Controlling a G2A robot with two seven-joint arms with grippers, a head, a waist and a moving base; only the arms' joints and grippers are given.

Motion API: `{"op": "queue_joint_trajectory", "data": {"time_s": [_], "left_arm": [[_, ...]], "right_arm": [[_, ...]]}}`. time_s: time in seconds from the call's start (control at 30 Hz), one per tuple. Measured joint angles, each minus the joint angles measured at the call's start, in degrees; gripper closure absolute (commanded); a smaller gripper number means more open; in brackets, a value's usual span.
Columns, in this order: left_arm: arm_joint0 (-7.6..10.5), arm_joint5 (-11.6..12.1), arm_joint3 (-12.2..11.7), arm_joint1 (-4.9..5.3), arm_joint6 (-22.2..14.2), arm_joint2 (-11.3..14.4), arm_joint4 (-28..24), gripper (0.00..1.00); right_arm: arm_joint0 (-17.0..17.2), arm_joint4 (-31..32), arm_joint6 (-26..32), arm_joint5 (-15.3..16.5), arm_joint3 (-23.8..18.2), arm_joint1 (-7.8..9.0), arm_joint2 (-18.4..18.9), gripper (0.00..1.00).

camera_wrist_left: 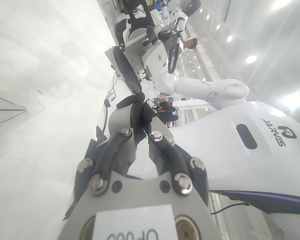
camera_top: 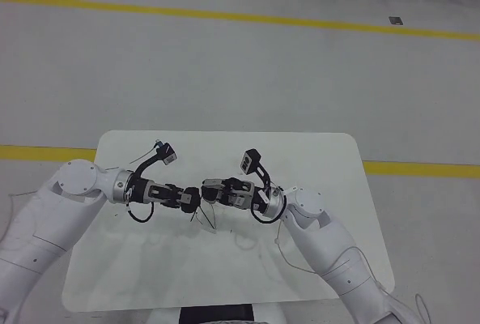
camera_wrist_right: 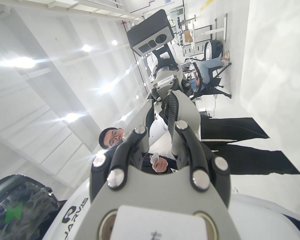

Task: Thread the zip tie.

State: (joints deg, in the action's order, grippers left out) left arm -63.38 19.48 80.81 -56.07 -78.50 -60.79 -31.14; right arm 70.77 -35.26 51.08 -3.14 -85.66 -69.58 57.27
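Both arms meet tip to tip above the middle of the white table [camera_top: 320,162]. My left gripper [camera_top: 191,198] comes in from the left and my right gripper [camera_top: 208,192] from the right. Thin black zip ties lie on the table just below the point where they meet. In the left wrist view my left gripper [camera_wrist_left: 140,101] is shut, with black wrapping bunched at its tips, and the right gripper's ribbed black pad [camera_wrist_left: 126,68] touches those tips. In the right wrist view my right gripper [camera_wrist_right: 162,101] is drawn in tight against the left gripper [camera_wrist_right: 166,82]. The ties show at the left of the left wrist view.
Bare tabletop surrounds the grippers, with rounded corners and the front edge near the robot. Grey floor with yellow lines [camera_top: 223,16] lies beyond the table's far edge.
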Motion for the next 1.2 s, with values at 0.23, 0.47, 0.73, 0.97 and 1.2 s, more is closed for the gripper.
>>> {"op": "queue_joint_trajectory", "data": {"time_s": [0.23,0.47,0.73,0.97,1.2], "left_arm": [[0.00,0.00,0.00,0.00,0.00,0.00,0.00,1.00],[0.00,0.00,0.00,0.00,0.00,0.00,0.00,1.00],[0.00,0.00,0.00,0.00,0.00,0.00,0.00,1.00],[0.00,0.00,0.00,0.00,0.00,0.00,0.00,1.00],[0.00,0.00,0.00,0.00,0.00,0.00,0.00,1.00]], "right_arm": [[0.12,-0.08,0.14,-0.08,-0.08,0.03,0.18,0.86],[0.05,-0.21,0.26,0.06,0.17,0.06,0.48,0.86],[-0.10,-0.19,0.37,0.15,0.51,0.09,0.74,0.89],[-0.22,-0.04,0.52,0.06,0.58,0.10,0.75,1.00],[-0.25,0.27,0.58,0.31,0.55,0.12,0.85,1.00]]}}
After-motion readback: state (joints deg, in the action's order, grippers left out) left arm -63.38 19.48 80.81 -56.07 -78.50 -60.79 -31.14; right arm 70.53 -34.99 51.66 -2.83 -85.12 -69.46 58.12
